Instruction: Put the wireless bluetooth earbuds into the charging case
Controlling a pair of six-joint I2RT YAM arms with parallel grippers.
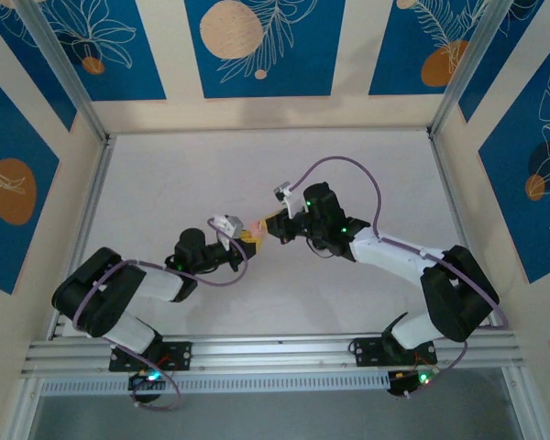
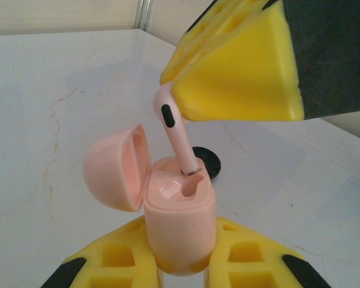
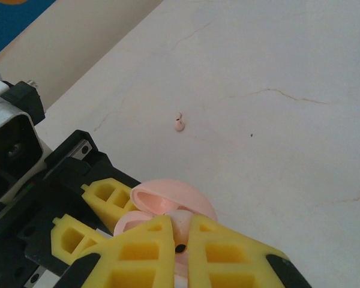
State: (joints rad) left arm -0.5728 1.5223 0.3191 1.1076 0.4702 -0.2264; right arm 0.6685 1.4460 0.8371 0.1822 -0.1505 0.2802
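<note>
Gripping one pink case (image 2: 180,222) from below, the left gripper (image 2: 180,267) is closed on its body and holds it upright above the table (image 2: 60,90). The case's lid (image 2: 114,168) is swung open to the left. The right gripper (image 3: 181,243) is closed on one pink earbud (image 2: 175,135), pinching its head. The stem slants down, and its tip is at the mouth of the right-hand well in the case. Whether the tip touches the well's floor cannot be told.

From above, the two arms, left (image 1: 137,284) and right (image 1: 403,252), meet near the middle of the table, with the two grippers nose to nose and the case between them.

One black round disc (image 2: 209,161) lies flat on the table just behind the case, partly hidden by it. One more small pale pink piece (image 3: 179,123) lies alone on the bare table, well apart from both grippers. It is too small to tell whether it is a second earbud.

That makes one case, one earbud in a grip, one disc and one loose pink piece.
</note>
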